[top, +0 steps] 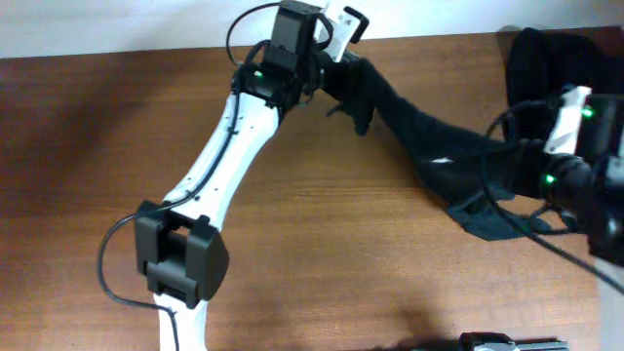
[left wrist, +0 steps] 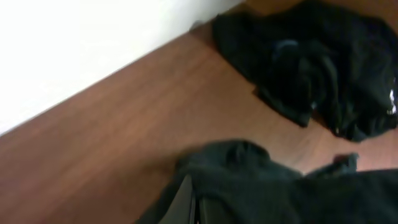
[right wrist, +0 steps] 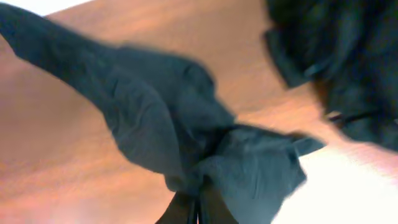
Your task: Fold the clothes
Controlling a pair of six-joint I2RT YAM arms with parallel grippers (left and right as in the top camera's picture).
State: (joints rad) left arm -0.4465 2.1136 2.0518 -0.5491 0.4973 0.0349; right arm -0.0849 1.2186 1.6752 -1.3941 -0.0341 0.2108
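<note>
A black garment [top: 419, 132] is stretched above the table between my two grippers, with a small white mark near its middle. My left gripper [top: 336, 68] is at the table's far edge, shut on the garment's upper-left end; the left wrist view shows cloth [left wrist: 249, 180] bunched round the closed fingers [left wrist: 186, 202]. My right gripper [top: 522, 190] is at the right, shut on the lower-right end; in the right wrist view the fabric [right wrist: 155, 106] runs from the closed fingertips [right wrist: 186, 211] to the upper left. More black clothes [top: 546, 58] lie in a heap at the far right corner.
The heap of clothes [left wrist: 311, 68] shows a small white logo [left wrist: 392, 102] at its right side. A pale wall [left wrist: 74, 43] runs behind the table's far edge. A dark object [top: 507, 341] sits at the table's front edge. Bare wood [top: 390, 273] lies below the stretched garment.
</note>
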